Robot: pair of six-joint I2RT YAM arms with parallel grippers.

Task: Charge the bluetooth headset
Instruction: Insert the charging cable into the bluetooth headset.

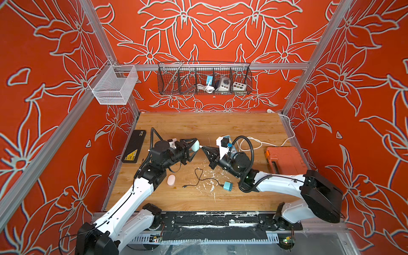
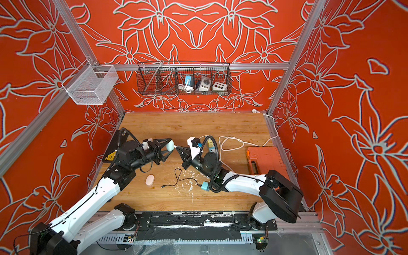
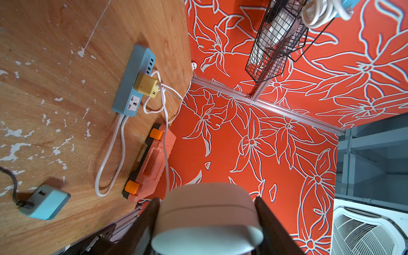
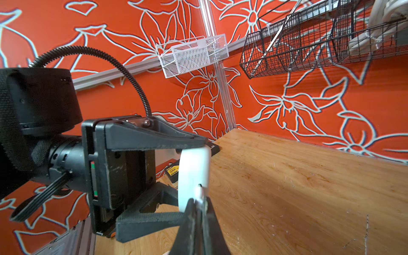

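The headset case (image 1: 195,147) is in the air above the middle of the wooden table (image 1: 198,125), held between the two fingers of the left gripper (image 1: 196,146), which are apart by the width of the case and press on its two opposite sides. The case is a small, smooth body with rounded edges, white with a light mint tone. In the left wrist view a thin seam (image 3: 207,207) goes around it and divides it in two shells. In the right wrist view it stands on its narrow edge and shows a small dark hole (image 4: 199,185) on the side that faces the right gripper (image 1: 203,147). The fingers of this gripper are pressed together on a white plug (image 4: 199,194), and the tip of the plug is at that hole; how deep it sits I cannot tell. In the left wrist view a thin white cable (image 3: 167,136) runs from a yellow adapter (image 3: 146,87), which sits on the blue power strip (image 3: 130,88), toward the case and goes out of sight behind it. Lower on the table lie a pale pink oval thing (image 1: 171,180), a loose black cable (image 1: 198,176) and a teal charger (image 1: 227,187), all apart from the case. An orange box (image 1: 284,159) lies near the right edge.
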